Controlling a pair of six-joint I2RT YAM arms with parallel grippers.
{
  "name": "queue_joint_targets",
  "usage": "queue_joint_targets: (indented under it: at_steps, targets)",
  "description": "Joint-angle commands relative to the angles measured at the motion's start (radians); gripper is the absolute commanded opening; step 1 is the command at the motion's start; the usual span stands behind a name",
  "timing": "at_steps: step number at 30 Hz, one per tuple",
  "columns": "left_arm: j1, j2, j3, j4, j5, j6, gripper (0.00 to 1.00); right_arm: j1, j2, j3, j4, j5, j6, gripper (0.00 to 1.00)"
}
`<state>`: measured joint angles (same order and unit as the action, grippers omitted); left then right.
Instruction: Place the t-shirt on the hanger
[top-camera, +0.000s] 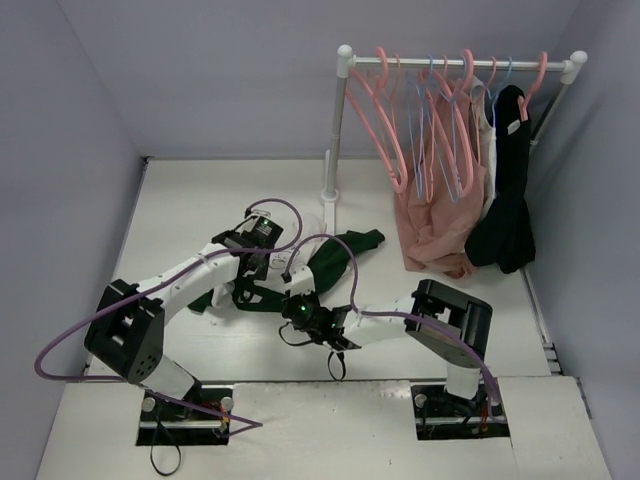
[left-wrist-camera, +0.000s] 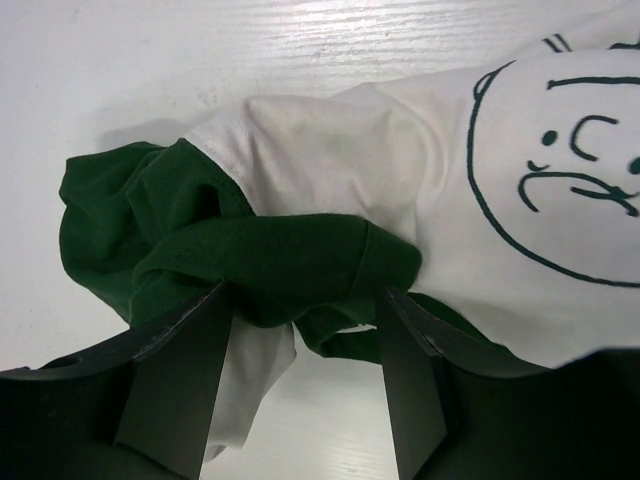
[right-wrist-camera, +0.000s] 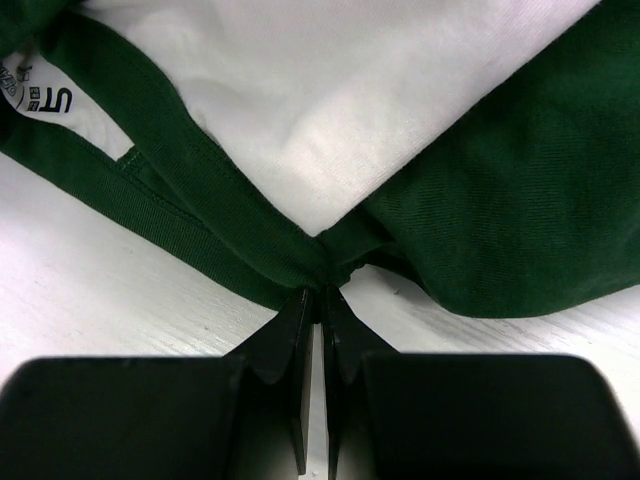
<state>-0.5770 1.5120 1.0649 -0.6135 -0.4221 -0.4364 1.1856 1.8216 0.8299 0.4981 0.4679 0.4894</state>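
T-shirt (right-wrist-camera: 330, 110) collar between closed right jaws

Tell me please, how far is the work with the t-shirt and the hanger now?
Done: nothing finished; the t-shirt lies crumpled on the table. In hand: the right gripper is shut on its green neck trim, the left gripper stands open around a green sleeve. Left: every pink hanger hangs on the rack, untouched.

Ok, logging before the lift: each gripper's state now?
Left gripper: open, around a green sleeve of the t-shirt.
Right gripper: shut on the t-shirt at its neck trim.
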Motion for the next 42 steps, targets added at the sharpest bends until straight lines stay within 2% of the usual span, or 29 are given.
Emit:
queue_joint_targets:
  at_steps: [1, 10, 11, 14, 16, 19, 23, 26, 30, 35, 37, 42]
  targets:
    - [-0.006, 0.018, 0.047, 0.021, -0.046, -0.033, 0.54, -0.015, -0.059, -0.016, 0.026, 0.016, -0.003, 0.0]
    - [-0.006, 0.06, 0.033, 0.049, -0.009, -0.053, 0.51, -0.016, -0.068, -0.031, 0.038, 0.012, -0.003, 0.0]
    - [-0.006, 0.063, 0.03, 0.05, -0.013, -0.053, 0.47, -0.017, -0.073, -0.035, 0.039, 0.012, -0.003, 0.0]
    - [-0.006, 0.073, 0.026, 0.05, -0.018, -0.059, 0.16, -0.019, -0.085, -0.046, 0.043, 0.014, -0.001, 0.0]
    - [-0.006, 0.07, 0.027, 0.048, -0.015, -0.059, 0.0, -0.018, -0.093, -0.05, 0.043, 0.015, 0.0, 0.0]
    - [-0.006, 0.036, 0.043, 0.031, -0.035, -0.045, 0.0, -0.02, -0.125, -0.057, 0.042, 0.014, -0.012, 0.0]
    - [0.002, -0.134, 0.104, -0.006, -0.071, 0.016, 0.0, -0.019, -0.231, -0.004, -0.044, 0.012, -0.098, 0.0]
    - [0.039, -0.283, 0.234, -0.027, -0.078, 0.076, 0.0, -0.031, -0.316, 0.095, -0.131, 0.014, -0.206, 0.0]
    - [0.116, -0.369, 0.399, -0.029, -0.06, 0.162, 0.0, -0.107, -0.42, 0.298, -0.218, -0.052, -0.367, 0.0]
    - [0.239, -0.333, 0.71, -0.02, -0.014, 0.236, 0.0, -0.216, -0.392, 0.641, -0.324, -0.127, -0.567, 0.0]
    - [0.259, -0.3, 0.802, -0.004, 0.005, 0.267, 0.0, -0.226, -0.351, 0.805, -0.331, -0.117, -0.661, 0.0]
    - [0.272, -0.189, 1.143, 0.005, 0.084, 0.335, 0.0, -0.251, -0.187, 1.216, -0.343, -0.127, -0.855, 0.0]
